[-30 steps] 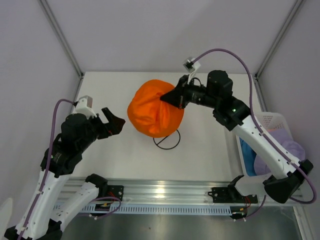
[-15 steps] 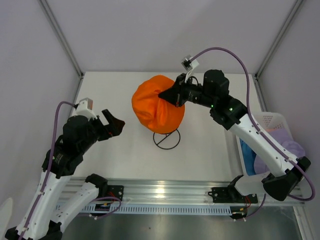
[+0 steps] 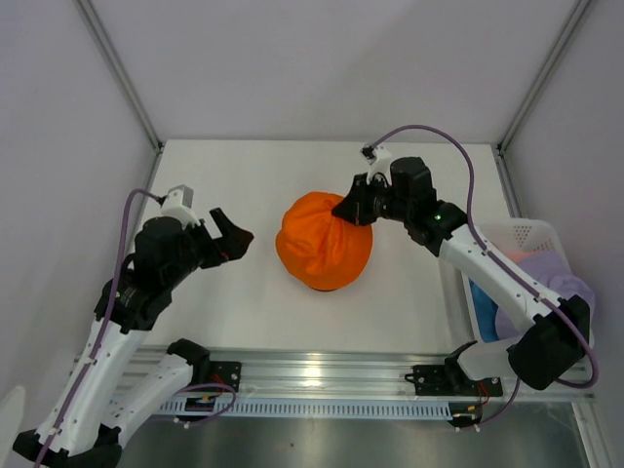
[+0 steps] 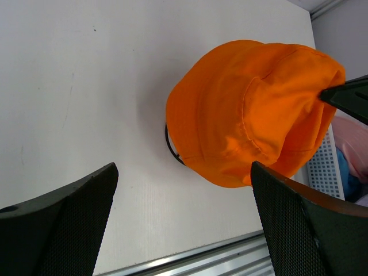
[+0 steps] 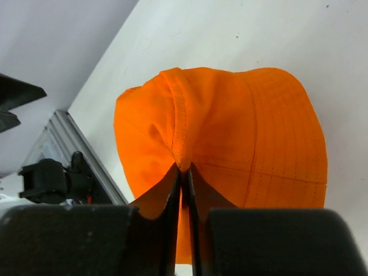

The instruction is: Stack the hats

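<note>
The orange hat (image 3: 322,252) hangs over the black wire stand, whose base ring (image 4: 170,150) shows under it in the left wrist view. My right gripper (image 3: 349,208) is shut on the orange hat's crown at its upper right edge; the pinched fold (image 5: 183,161) shows between the closed fingers. My left gripper (image 3: 231,237) is open and empty, left of the hat, with the hat (image 4: 253,109) ahead of its fingers (image 4: 63,230). The pale purple hat (image 3: 567,292), pink hat (image 3: 531,255) and blue hat (image 3: 480,292) lie in the basket at the right.
A white slotted plastic basket (image 3: 522,232) stands at the table's right edge, under my right forearm. A metal rail (image 3: 322,375) runs along the near edge. Frame posts stand at the back corners.
My right gripper has carried the orange hat down and toward the near right, onto the stand, so the stand's ring is now covered. My left gripper has moved slightly right toward the hat.
</note>
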You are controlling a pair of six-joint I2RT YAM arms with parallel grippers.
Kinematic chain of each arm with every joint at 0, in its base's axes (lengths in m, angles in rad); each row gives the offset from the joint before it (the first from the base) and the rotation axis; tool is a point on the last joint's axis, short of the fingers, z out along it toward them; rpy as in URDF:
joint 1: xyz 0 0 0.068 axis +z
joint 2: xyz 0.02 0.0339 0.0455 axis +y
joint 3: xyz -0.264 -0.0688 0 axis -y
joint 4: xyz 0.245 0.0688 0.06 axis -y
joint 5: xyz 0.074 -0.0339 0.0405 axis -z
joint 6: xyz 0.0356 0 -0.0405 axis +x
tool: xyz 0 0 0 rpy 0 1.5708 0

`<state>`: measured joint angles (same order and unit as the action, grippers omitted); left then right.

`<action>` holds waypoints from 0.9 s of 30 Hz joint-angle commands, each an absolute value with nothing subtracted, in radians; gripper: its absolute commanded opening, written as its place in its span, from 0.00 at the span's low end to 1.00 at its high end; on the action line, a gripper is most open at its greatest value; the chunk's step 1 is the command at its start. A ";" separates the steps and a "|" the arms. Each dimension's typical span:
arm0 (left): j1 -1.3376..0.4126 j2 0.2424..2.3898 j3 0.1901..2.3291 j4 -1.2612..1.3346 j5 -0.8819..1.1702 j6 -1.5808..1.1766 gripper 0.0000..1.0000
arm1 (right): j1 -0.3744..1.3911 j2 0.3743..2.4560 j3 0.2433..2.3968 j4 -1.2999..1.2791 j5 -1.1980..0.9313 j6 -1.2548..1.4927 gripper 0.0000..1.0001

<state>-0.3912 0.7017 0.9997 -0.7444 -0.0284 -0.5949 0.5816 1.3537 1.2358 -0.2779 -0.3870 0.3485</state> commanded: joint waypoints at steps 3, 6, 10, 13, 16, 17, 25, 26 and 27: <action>-0.383 0.735 0.979 -0.649 0.060 -0.618 0.99 | 0.528 1.313 1.178 -0.233 -0.368 0.308 0.40; -0.383 0.747 0.968 -0.634 0.080 -0.615 1.00 | 0.459 1.289 1.183 -0.233 -0.455 0.353 0.97; -0.383 0.742 0.924 -0.604 0.063 -0.629 1.00 | 0.390 1.221 1.189 -0.236 -0.467 0.351 1.00; -0.383 0.735 0.873 -0.533 0.077 -0.663 0.99 | 0.341 1.177 1.148 -0.226 -0.378 0.371 0.99; -0.383 0.718 0.810 -0.439 0.069 -0.710 0.99 | 0.278 1.164 1.054 -0.186 -0.386 0.451 1.00; -0.383 0.715 0.799 -0.410 0.057 -0.742 1.00 | 0.272 1.164 0.992 -0.152 -0.385 0.469 1.00; -0.382 0.747 0.768 -0.479 0.048 -0.759 0.99 | 0.236 1.134 0.957 -0.356 -0.137 0.483 1.00; -0.380 0.746 0.761 -0.497 0.048 -0.740 1.00 | 0.227 1.108 0.992 -0.409 -0.099 0.444 1.00; -0.379 0.746 0.765 -0.509 0.040 -0.730 0.99 | 0.218 1.094 1.062 -0.458 -0.056 0.425 1.00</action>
